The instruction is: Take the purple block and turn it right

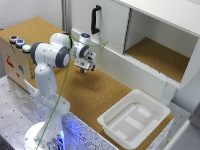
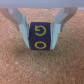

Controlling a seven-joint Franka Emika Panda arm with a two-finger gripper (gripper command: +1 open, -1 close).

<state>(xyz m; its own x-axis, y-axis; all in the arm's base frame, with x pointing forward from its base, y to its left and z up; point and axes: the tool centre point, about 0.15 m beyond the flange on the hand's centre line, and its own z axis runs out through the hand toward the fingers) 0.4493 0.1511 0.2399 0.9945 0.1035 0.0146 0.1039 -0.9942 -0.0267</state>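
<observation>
The purple block (image 2: 41, 36) is a small dark cube with yellow markings on its face. In the wrist view it sits between my two fingers (image 2: 22, 27), which press on its two sides. It looks to be just above the cork surface (image 2: 42, 67), with a shadow under it. In the exterior view my gripper (image 1: 86, 70) points down over the cork table (image 1: 95, 95), in front of the white cabinet. The block is too small to make out there.
A white tub (image 1: 132, 120) stands at the exterior view's right front. A white cabinet (image 1: 115, 30) with a black handle (image 1: 95, 19) and an open compartment (image 1: 160, 57) runs along the back. A wooden box with round coloured buttons (image 1: 19, 42) is at the left.
</observation>
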